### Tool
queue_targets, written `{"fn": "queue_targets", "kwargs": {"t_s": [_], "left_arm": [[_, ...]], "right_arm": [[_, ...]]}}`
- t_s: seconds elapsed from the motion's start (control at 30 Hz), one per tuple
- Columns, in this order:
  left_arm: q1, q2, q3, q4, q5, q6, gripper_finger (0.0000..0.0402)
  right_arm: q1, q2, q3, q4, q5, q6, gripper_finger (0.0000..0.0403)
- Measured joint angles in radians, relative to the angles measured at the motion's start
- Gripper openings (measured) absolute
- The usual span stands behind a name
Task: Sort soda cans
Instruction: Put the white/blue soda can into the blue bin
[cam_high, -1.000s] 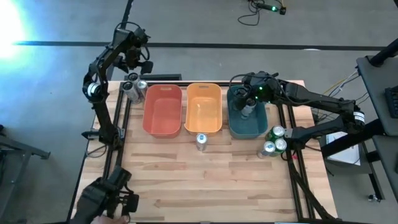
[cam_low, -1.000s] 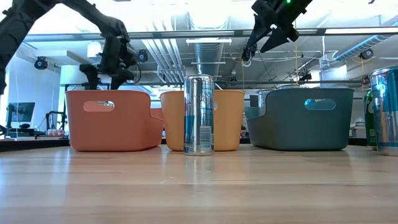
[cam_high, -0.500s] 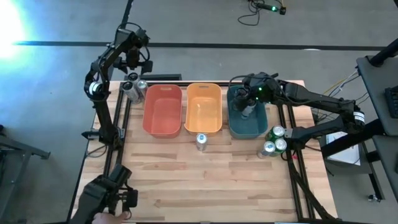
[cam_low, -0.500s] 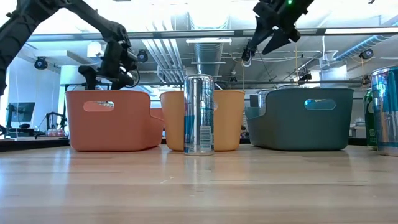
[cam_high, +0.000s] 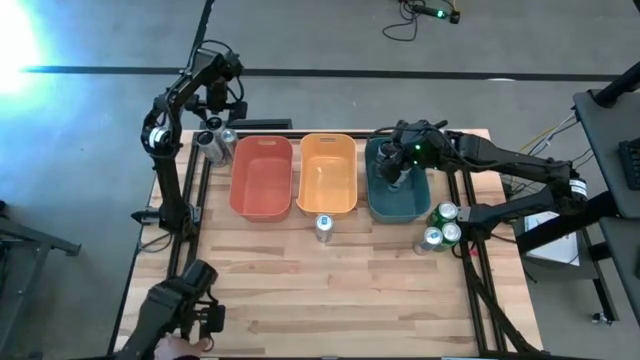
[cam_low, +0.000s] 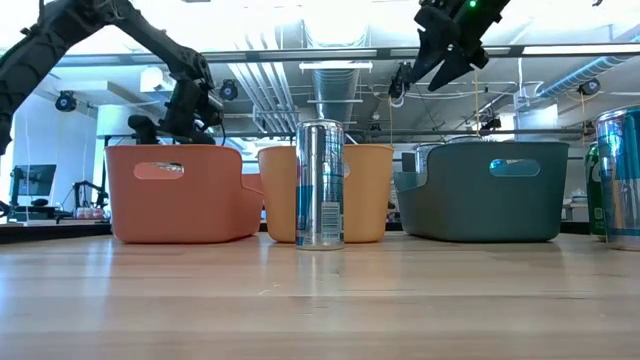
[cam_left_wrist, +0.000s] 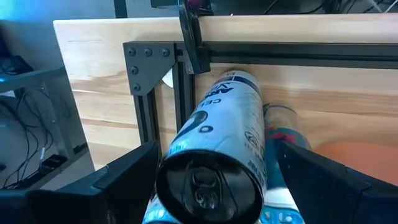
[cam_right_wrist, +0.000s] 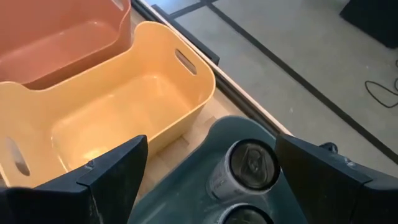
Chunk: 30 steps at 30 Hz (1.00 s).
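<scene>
Several soda cans (cam_high: 214, 140) stand at the table's far left corner, beside the red bin (cam_high: 262, 177). My left gripper (cam_high: 214, 108) hangs over them, open. In the left wrist view its fingers stand on either side of an upright blue-and-silver can (cam_left_wrist: 214, 162), with another can (cam_left_wrist: 283, 124) close beside it. My right gripper (cam_high: 400, 160) is open above the teal bin (cam_high: 412, 205), which holds dark grey cans (cam_right_wrist: 252, 163). One blue-and-silver can (cam_high: 323, 226) stands in front of the orange bin (cam_high: 327, 175). Green cans (cam_high: 440, 226) stand at the right.
The three bins stand side by side across the far half of the table. Black frame rails (cam_high: 190, 200) run along the table's left and right sides. The near half of the table is bare wood (cam_high: 330, 300).
My left gripper has gone down a little toward the cans at the far left corner. My right gripper has hardly moved over the teal bin and stays open.
</scene>
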Motion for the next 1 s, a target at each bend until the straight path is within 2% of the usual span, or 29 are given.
{"fn": "queue_targets", "kwargs": {"t_s": [0.57,0.8,1.0], "left_arm": [[0.011,0.015,-0.019,0.000,0.059,0.081,0.0310],[0.010,0.003,-0.089,-0.002,0.117,0.126,0.0310],[0.006,-0.005,-0.089,0.001,0.122,0.153,0.0310]], "right_arm": [[-0.001,-0.015,0.000,-0.007,0.002,-0.026,0.0348],[-0.001,-0.015,-0.003,-0.007,0.003,-0.026,0.0348],[-0.001,-0.015,-0.005,-0.006,0.003,-0.031,0.0348]]}}
